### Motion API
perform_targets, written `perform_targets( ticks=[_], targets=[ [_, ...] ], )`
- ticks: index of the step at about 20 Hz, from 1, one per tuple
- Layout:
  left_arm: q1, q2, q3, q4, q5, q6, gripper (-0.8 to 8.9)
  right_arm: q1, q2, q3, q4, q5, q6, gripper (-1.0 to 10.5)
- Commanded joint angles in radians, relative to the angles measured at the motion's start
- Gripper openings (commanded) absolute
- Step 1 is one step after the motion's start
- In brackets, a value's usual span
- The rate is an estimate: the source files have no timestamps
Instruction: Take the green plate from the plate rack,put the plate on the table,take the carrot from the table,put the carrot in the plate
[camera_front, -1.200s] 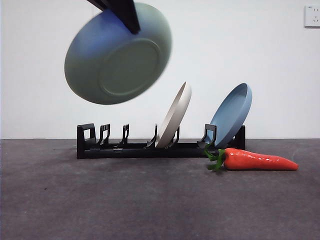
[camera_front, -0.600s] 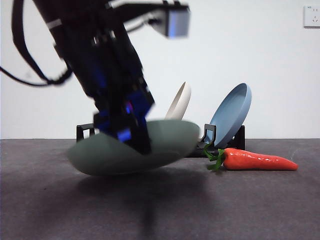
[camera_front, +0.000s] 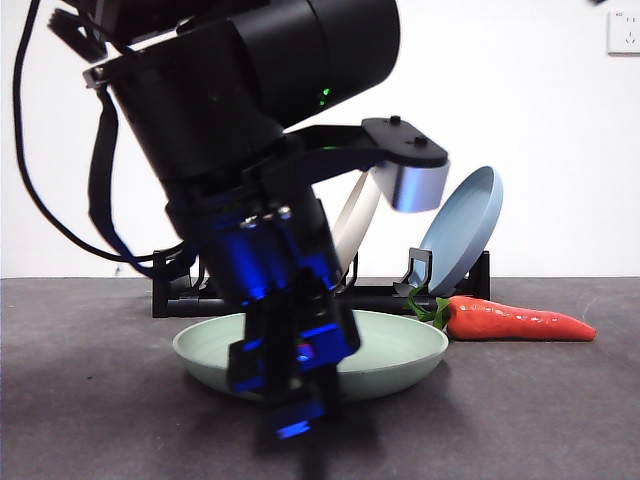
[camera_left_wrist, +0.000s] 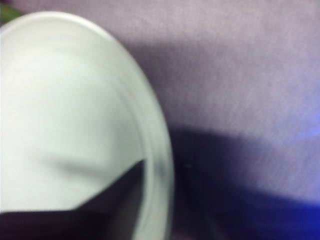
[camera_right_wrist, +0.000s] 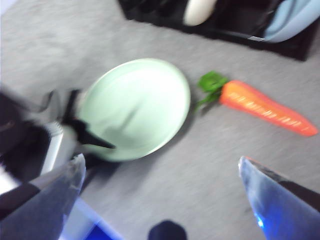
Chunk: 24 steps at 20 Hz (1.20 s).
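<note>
If lifted before letting go, could drag green plate, flat on table, into carrot just beyond. Left hand on its rim, grip: cannot tell. Right hand spread.

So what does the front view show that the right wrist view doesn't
Only the front view shows the wall behind, with a socket, and the left arm's bulk coming down over the green plate; there the blue plate shows whole, leaning in the rack. Only the right wrist view looks down: the right claw hangs open above the table, and the green plate's whole round face is visible. Both show the green plate flat on the table, the left claw at its rim, the carrot beside it, and the cream plate.
</note>
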Motion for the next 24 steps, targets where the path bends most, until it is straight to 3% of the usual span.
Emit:
perform_targets(
  ticks=[1,7,15,20,24],
  targets=[
    [-0.002,0.016,-0.012,-0.01,0.014,-0.05,3.79,0.002,0.043,0.002,0.056,0.025,-0.004,6.0],
    [-0.004,-0.071,0.003,-0.031,0.021,-0.182,3.79,0.003,0.246,0.002,0.268,0.077,-0.127,6.0],
    [-0.003,-0.39,0.073,-0.063,0.124,-0.527,3.77,0.005,0.575,0.002,0.476,0.077,-0.316,6.0],
    [-0.003,-0.559,0.073,-0.068,0.119,-0.568,3.77,0.045,0.714,0.002,0.605,0.081,-0.489,5.9],
    [-0.003,-0.631,0.073,-0.095,0.117,-0.591,3.77,0.073,0.808,0.002,0.718,0.119,-0.505,5.9]
  ],
)
